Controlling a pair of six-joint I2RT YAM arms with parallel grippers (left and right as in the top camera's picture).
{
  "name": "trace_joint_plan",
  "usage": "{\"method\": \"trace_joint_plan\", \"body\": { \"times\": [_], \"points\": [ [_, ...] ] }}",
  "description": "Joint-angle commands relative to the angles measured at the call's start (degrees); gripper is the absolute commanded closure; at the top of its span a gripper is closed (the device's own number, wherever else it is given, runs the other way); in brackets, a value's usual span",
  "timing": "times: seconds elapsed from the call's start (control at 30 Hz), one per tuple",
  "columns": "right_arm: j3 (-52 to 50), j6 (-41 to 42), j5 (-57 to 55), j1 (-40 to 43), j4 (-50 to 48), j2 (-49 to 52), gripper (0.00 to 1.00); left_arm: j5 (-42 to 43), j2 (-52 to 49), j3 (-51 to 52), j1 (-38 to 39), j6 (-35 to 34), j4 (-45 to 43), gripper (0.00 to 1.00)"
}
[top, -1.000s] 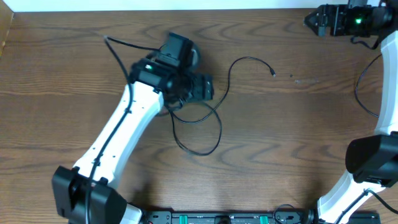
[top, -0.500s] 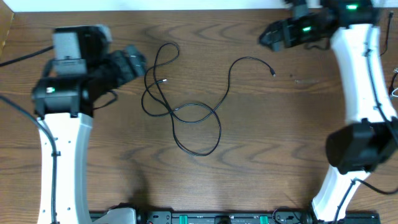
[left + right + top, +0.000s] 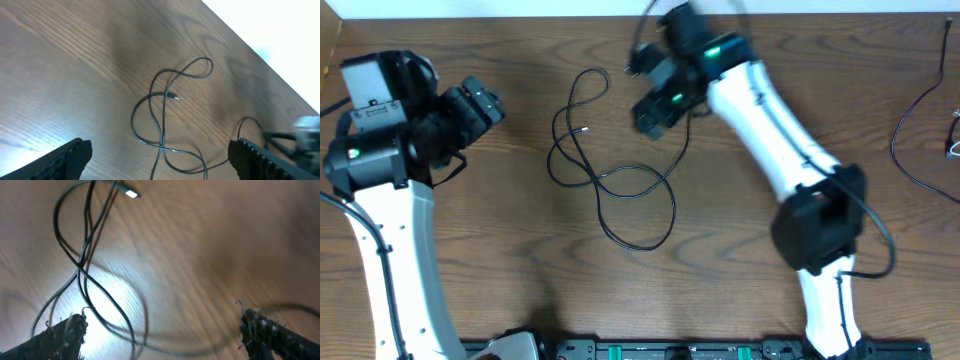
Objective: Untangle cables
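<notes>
Overhead view, entry for one moment of the untangling job.

Item: black cable (image 3: 620, 185), thin, one length lying flat on the wooden table (image 3: 740, 300) between the two arms. Form: a tall narrow loop at the upper left, a crossing (image 3: 600, 180) in the middle, a rounder loop below it, and a tail that runs up and passes under the right arm (image 3: 765, 120). One plug end (image 3: 582, 130) lies just to the right of the upper loop; the other end is hidden.

Right gripper (image 3: 645, 97): jaws spread wide, nothing between them, blurred, poised above the tail just right of the upper loop. Right wrist view: twin strands run down the left of the frame toward the left finger (image 3: 60, 337), with the plug far ahead at the top; no contact shown.

Left gripper (image 3: 483, 100): likewise spread and empty, well apart from the cable, on its left side. Left wrist view: upper loop and plug lie ahead of the fingers (image 3: 65, 160), not touched.

Step in hand, as judged: reach-in before the first grasp; the crossing is not yet undone.

Next move, as judged: lower one gripper onto a single strand close to the crossing, pinch that strand alone, and draw it out through the loop while the other gripper pins the rest. Risk: catching both strands where they run side by side.

Also present: a dark cord (image 3: 898, 145) at the table's far right edge; unclear whether it belongs to the task.
</notes>
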State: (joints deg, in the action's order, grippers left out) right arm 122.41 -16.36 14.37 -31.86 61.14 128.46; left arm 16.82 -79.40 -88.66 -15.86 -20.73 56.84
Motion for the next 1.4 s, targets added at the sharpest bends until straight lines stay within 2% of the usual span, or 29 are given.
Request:
{"method": "trace_joint_plan", "body": {
  "times": [0.0,0.27,0.53,0.73,1.03,1.13,1.23,1.37],
  "points": [
    [0.5,-0.8,-7.0,-4.7,-1.0,3.4,0.05,0.1,0.1,-0.6,-2.1,1.0,1.0,0.08],
    [0.5,-0.9,-11.9,-14.8,-5.4,9.6,0.05,0.1,0.1,-0.6,-4.8,2.7,3.8,0.08],
    [0.5,-0.9,-10.1,-18.0,-6.3,12.0,0.11,0.1,0.1,-0.6,-4.8,2.9,4.2,0.08],
    [0.5,1.2,-8.3,-18.1,-6.1,14.1,0.23,0.1,0.1,-0.6,-4.8,3.1,4.9,0.08],
    [0.5,5.0,-8.4,-18.1,-6.6,15.2,0.51,0.1,0.1,-0.5,-4.8,3.1,5.5,0.08],
    [0.5,8.7,-8.5,-18.1,-7.6,16.8,0.55,0.1,0.1,-0.5,-4.8,3.1,6.0,0.08],
    [0.5,9.1,-9.7,-18.1,-7.6,18.6,0.58,0.1,0.1,-0.5,-4.8,3.1,6.4,0.08],
    [0.5,9.1,-10.0,-18.1,-7.8,19.0,0.71,0.1,0.1,-0.5,-4.8,3.1,6.8,0.08]
  ]
}}
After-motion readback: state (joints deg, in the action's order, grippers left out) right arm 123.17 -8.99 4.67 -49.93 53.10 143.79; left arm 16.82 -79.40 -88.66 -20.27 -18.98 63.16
